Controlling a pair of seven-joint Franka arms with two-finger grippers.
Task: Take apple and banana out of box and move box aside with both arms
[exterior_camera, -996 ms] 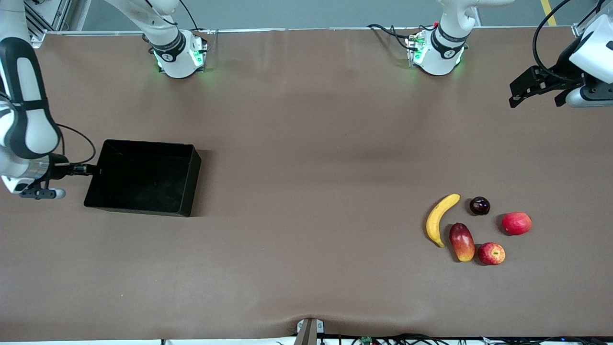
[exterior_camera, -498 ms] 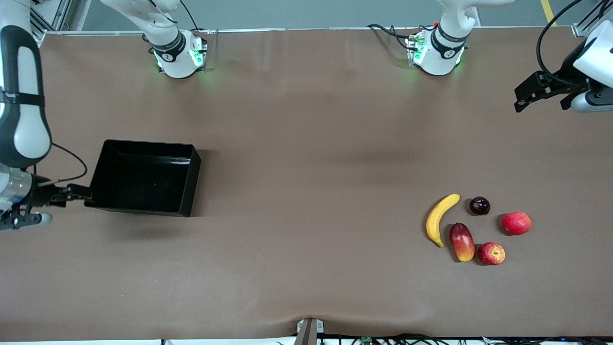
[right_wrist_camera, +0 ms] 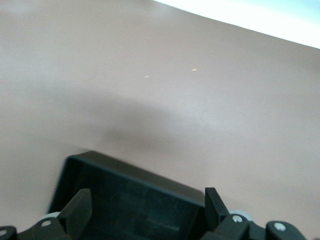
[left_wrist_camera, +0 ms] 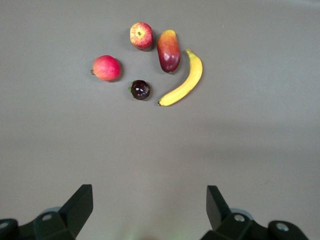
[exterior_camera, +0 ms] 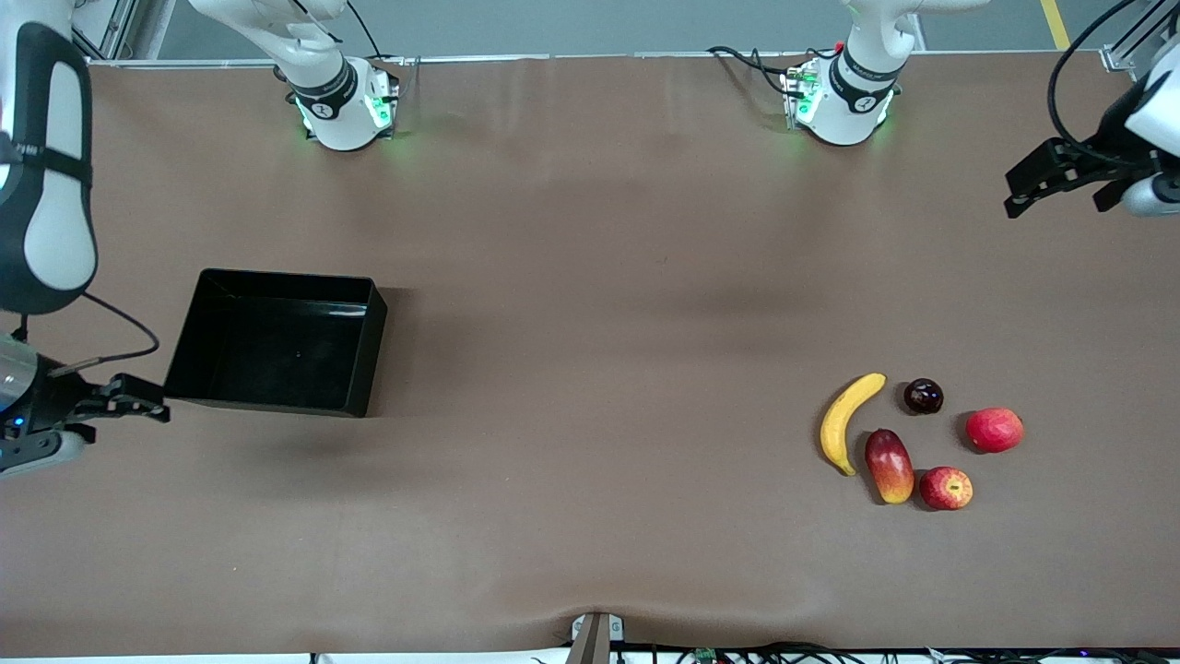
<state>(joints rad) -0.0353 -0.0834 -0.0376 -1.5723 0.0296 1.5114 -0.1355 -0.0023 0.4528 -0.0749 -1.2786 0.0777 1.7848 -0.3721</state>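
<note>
The black box [exterior_camera: 277,343] sits empty on the table toward the right arm's end. My right gripper [exterior_camera: 147,404] is open and empty, high over the table off the box's end, not touching it. In the right wrist view the box [right_wrist_camera: 131,172] shows between the gripper's [right_wrist_camera: 146,196] spread fingers. The banana [exterior_camera: 848,422] and the red apple with yellow patches [exterior_camera: 946,488] lie toward the left arm's end. My left gripper [exterior_camera: 1051,180] is open and empty, high over the table's edge there. The left wrist view shows the banana [left_wrist_camera: 185,80], the apple [left_wrist_camera: 141,36] and the open gripper [left_wrist_camera: 149,192].
A red-yellow mango-like fruit [exterior_camera: 889,466] lies between banana and apple. A small dark round fruit [exterior_camera: 923,396] and a plain red round fruit [exterior_camera: 994,430] lie beside them. A brown cloth [exterior_camera: 590,323] covers the table.
My right gripper has left the box's end wall and drawn up and away from it. The box stays put. My left gripper has drifted farther toward its end of the table.
</note>
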